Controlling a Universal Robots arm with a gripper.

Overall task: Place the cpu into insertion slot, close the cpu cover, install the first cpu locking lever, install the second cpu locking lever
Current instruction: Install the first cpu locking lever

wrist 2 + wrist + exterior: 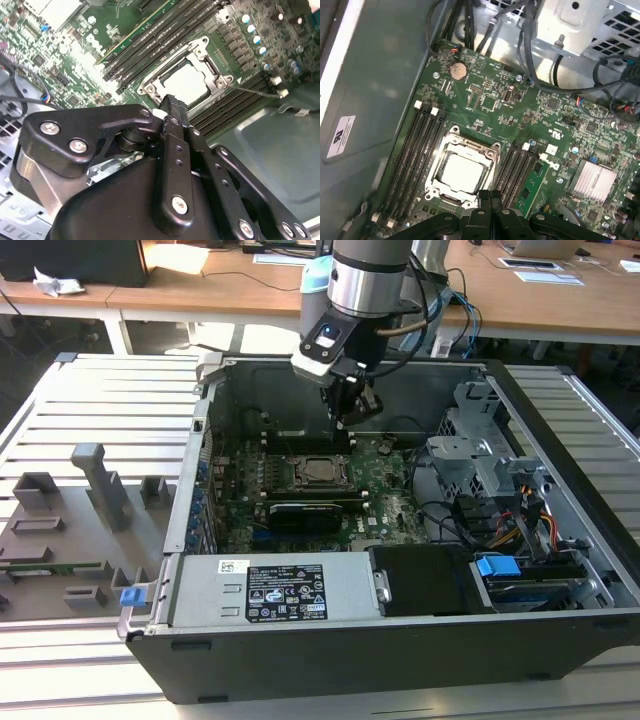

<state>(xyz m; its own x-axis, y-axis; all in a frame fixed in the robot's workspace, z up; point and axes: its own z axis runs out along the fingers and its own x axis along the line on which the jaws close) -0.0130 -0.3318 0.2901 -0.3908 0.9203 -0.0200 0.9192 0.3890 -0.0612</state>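
**Robot Gripper Poised Over Seated Processor in Open Desktop Tower**

A ribbed aluminium table [100, 400] carries an open black steel computer case [300, 660], lying on its side, with pale wooden desks [560, 300] behind. A silver-and-black robot arm [365, 280] reaches down into the case above the green motherboard [390, 480]. The matte black gripper [350, 418] hangs just above the insertion slot [297, 478], its fingers [485, 200] pressed tip to tip and gripping nothing. The slot sits between banks of long black memory slots [417, 150] that run parallel to its sides. The cpu cover [472, 145], a thin silver frame, lies flat over the slot. Through its square window the cpu [462, 170] rests level in the slot, smooth metal top up, edges square with the frame.
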